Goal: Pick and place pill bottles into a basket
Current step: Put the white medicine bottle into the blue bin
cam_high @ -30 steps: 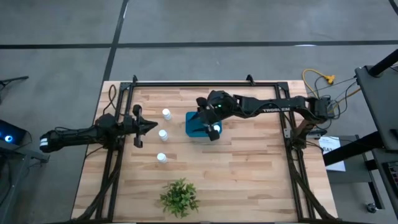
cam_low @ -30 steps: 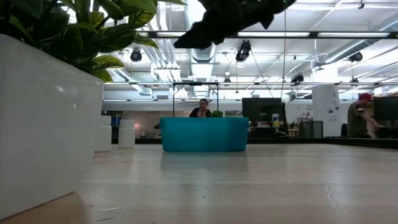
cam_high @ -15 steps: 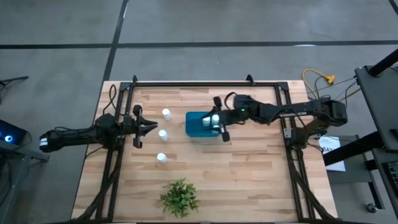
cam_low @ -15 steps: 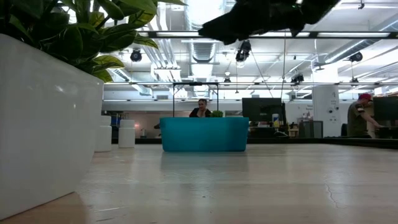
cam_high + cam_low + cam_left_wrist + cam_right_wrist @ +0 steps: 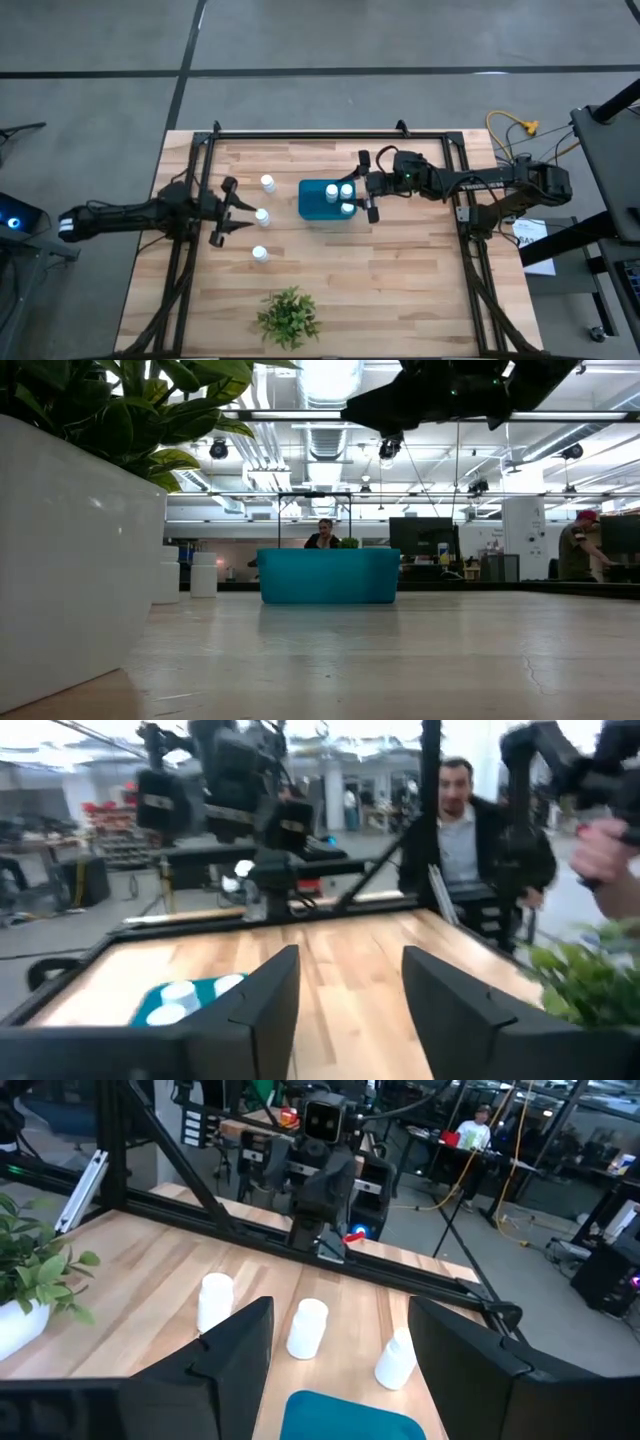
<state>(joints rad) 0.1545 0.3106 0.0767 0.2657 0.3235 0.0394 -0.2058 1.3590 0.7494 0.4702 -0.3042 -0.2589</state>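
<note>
Teal basket [image 5: 318, 201], white bottles [image 5: 262, 217], light-wood table [image 5: 400, 270]

The high camera looks straight down on the whole tabletop [image 5: 400, 270]. The low one looks level across it. Both wrist cameras face inward, sharing the basket [image 5: 322, 201].

Table [image 5: 400, 270] showing pale planked wood, matt. Basket [image 5: 313, 205] looking smooth teal plastic. Bottles [image 5: 260, 254] beside basket appearing white, smooth plastic.
</note>
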